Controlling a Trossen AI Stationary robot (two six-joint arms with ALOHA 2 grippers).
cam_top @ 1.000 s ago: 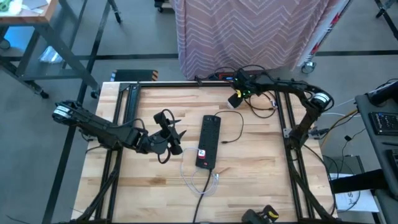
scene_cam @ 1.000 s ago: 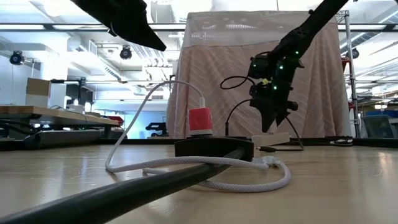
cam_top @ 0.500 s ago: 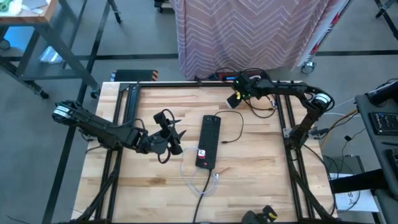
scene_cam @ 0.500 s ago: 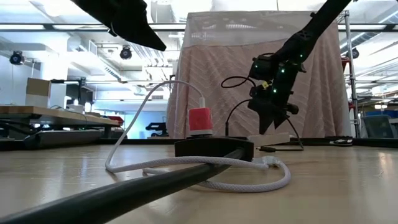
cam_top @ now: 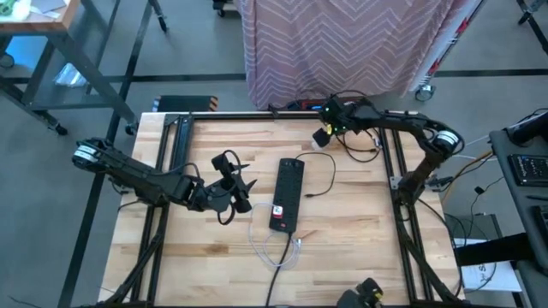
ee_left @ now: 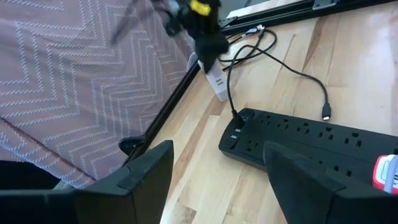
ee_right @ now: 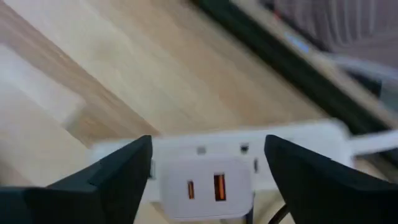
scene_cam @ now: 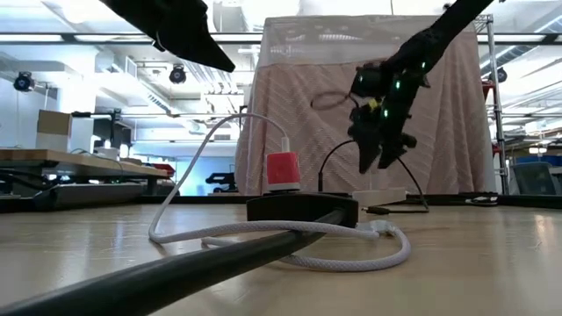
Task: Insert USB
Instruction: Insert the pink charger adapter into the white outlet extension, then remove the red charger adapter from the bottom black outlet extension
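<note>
The left gripper hovers with fingers spread, empty, left of the black power strip, which carries a red plug (white cable looped nearby). Farther right, a loose black USB cable lies on the table. The right gripper hangs released above the white charger.

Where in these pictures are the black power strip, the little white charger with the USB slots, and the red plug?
black power strip (cam_top: 286,193): high view, middle of its top face.
white charger (ee_right: 202,186): right wrist view, its front face with the slots.
red plug (scene_cam: 283,168): low view, its red body.
</note>
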